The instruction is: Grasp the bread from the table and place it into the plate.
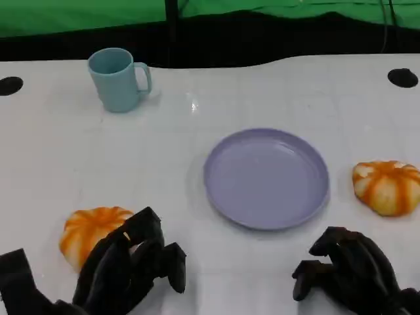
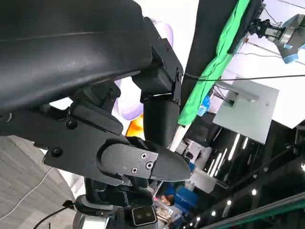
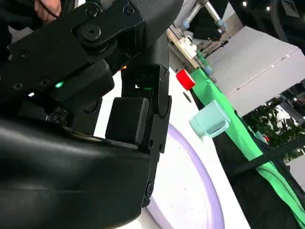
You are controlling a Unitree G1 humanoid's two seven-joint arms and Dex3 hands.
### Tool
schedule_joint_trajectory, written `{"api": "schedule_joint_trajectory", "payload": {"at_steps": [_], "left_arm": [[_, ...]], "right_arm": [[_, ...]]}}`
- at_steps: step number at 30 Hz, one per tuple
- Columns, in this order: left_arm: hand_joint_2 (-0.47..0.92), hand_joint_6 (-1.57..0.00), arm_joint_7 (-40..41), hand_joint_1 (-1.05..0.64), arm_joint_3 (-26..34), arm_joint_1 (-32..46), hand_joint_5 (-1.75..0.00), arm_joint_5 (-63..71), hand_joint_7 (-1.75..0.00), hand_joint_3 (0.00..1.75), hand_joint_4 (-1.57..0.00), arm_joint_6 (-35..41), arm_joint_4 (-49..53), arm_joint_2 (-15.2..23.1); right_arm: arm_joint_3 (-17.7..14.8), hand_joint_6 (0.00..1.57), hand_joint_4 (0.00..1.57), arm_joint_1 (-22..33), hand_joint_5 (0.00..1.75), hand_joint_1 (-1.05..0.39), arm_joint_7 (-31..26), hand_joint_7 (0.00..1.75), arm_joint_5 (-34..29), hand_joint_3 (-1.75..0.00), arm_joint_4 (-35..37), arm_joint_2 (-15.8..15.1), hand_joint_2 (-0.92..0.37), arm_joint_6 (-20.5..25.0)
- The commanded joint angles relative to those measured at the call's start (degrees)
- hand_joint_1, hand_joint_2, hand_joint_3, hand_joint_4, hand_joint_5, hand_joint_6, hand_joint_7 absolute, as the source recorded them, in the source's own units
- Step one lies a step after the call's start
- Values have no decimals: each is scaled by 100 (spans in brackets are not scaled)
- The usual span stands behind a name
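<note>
White table (image 1: 59,164), green backdrop behind. Near edge: left hand (image 1: 128,269) beside bread (image 1: 92,233), fingers curled, holding nothing; right hand (image 1: 351,269) likewise curled, idle. Second bread (image 1: 387,187) at right edge (either would do). Plate (image 1: 266,178) centre. Advice: open fingers wider before closing around loaf.

Bright even light, soft shadows, slight blur.

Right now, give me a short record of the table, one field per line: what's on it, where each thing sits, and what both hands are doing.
plate: lilac plate, centre of table, nothing in it
bread near left: orange-striped bun, partly behind the left hand
bread near right: second bun, right of the plate, apart from it
mug: light blue mug, far left, upright
left hand: fingers curled, beside the bun; holding nothing
right hand: right hand, fingers curled, holding nothing
</note>
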Motion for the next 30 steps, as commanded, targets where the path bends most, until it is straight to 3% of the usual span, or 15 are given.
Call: {"api": "schedule_joint_trajectory", "payload": {"at_steps": [1, 11, 12, 14, 18, 21, 25, 30], "left_arm": [[92, -65, -63, -75, 58, -14, -175, 43, -175, 19, -86, -81, 25, 58], [92, -61, 164, -78, 25, 48, -175, 433, -163, 21, -78, -406, -271, 197], [92, -55, 169, -73, 31, 39, -170, 604, -134, 27, -62, -670, -327, 258], [92, -52, 173, -69, 36, 25, -166, 802, -108, 32, -51, -988, -368, 317], [92, -52, 281, -67, 19, 10, -160, 917, -84, 29, -48, -1098, -442, 394], [92, -53, 307, -67, 13, 13, -159, 935, -79, 29, -48, -1102, -461, 403], [92, -45, 959, -63, -104, 5, -141, 2401, -68, 31, -42, -1782, -950, 1005], [92, -42, 1282, -59, -210, 61, -126, 3071, -55, 30, -36, -1469, -1584, 1531]], "right_arm": [[-34, 157, 157, 0, 74, -104, -25, 38, 31, 0, -72, -41, -71, -3], [-26, 157, 157, 1, 74, -105, -29, 38, 10, 0, -68, -35, -72, -43], [-23, 157, 157, 5, 74, -105, -26, 38, 6, 0, -66, -35, -72, -50], [-21, 157, 157, 6, 74, -105, -21, 38, 1, 0, -59, -37, -72, -60], [-15, 157, 157, 32, 74, -105, -63, 37, -2, 0, -102, -23, -72, -37], [-13, 157, 157, 36, 74, -105, -72, 38, -3, 0, -111, -21, -72, -33], [-15, 157, 157, 36, 73, -104, -39, 36, 16, 0, -96, -11, -72, -41], [-17, 157, 157, 35, 73, -105, -67, 37, 15, 0, -107, -8, -71, -15]]}}
